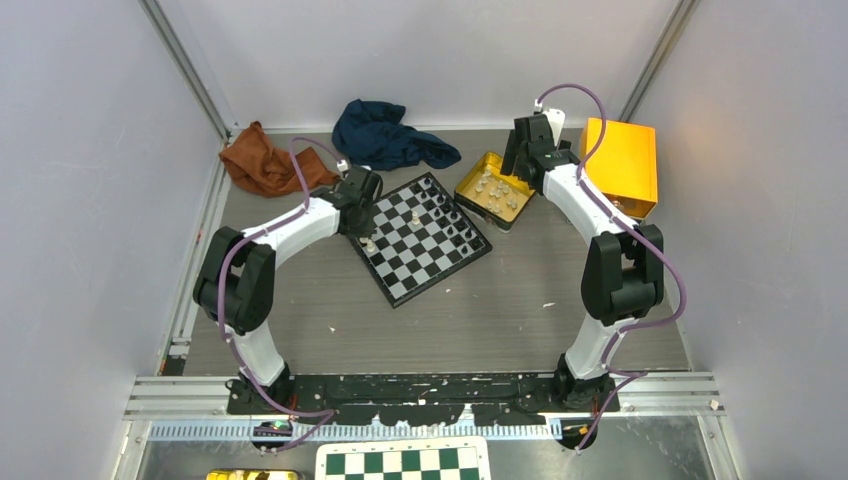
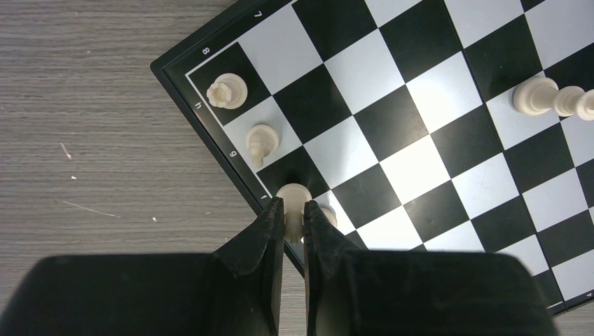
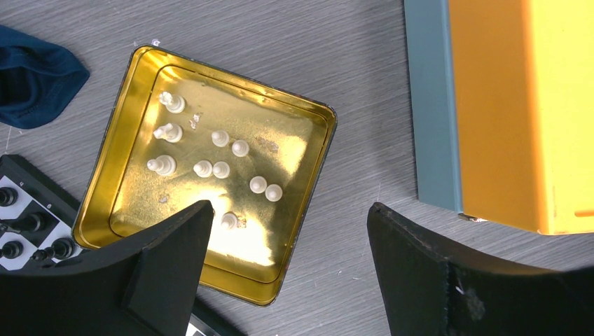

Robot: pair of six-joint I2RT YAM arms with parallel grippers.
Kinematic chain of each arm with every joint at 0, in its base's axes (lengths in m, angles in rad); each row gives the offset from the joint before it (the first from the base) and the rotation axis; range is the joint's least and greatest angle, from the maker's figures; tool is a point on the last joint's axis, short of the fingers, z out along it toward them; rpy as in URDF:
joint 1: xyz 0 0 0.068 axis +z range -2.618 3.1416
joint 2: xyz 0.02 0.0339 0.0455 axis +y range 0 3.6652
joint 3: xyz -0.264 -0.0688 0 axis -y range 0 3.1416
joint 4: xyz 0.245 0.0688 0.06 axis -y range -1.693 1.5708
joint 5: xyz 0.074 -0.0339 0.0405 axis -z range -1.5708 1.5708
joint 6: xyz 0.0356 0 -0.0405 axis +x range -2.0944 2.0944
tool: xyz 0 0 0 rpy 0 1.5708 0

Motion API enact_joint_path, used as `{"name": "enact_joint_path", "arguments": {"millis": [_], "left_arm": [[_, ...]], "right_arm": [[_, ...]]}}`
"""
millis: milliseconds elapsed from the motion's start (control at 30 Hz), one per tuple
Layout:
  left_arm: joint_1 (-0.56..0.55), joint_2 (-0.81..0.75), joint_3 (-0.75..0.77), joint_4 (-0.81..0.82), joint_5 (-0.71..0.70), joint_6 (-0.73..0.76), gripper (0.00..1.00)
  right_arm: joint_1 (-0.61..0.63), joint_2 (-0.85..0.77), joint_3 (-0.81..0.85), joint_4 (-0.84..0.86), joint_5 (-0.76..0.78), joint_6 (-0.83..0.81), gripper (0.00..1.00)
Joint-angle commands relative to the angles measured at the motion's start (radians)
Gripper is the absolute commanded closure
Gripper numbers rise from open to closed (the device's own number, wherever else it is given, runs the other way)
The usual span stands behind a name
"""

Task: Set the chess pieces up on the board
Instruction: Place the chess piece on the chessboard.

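The board [image 1: 421, 270] lies tilted in the middle of the table, with black pieces [image 1: 452, 213] along its far side. My left gripper [image 2: 293, 208] is shut on a cream piece [image 2: 294, 194] at the board's [image 2: 413, 168] near-left edge, over the rim squares. A cream rook [image 2: 228, 91] and another cream piece [image 2: 261, 143] stand in the same row; two more [image 2: 553, 98] lie further right. My right gripper [image 3: 291, 208] is open and empty above the right side of a gold tin [image 3: 308, 182] holding several cream pieces [image 3: 220, 169].
An orange box [image 1: 622, 160] stands at the back right, next to the tin [image 1: 470, 185]. A navy cloth [image 1: 385, 135] and a brown cloth [image 1: 265, 160] lie at the back. A green-and-white checkered sheet [image 1: 405, 462] lies below the arm bases.
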Motion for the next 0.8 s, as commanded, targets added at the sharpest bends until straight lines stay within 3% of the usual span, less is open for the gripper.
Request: {"name": "enact_joint_path", "arguments": {"millis": [0, 767], "left_arm": [[0.006, -0.014, 0.010, 0.040, -0.010, 0.005, 0.97], [0.010, 0.018, 0.023, 0.036, -0.020, -0.009, 0.95]], "right_arm": [[-0.001, -0.006, 0.034, 0.023, 0.007, -0.008, 0.14], [-0.002, -0.001, 0.043, 0.023, 0.009, -0.014, 0.14]]}}
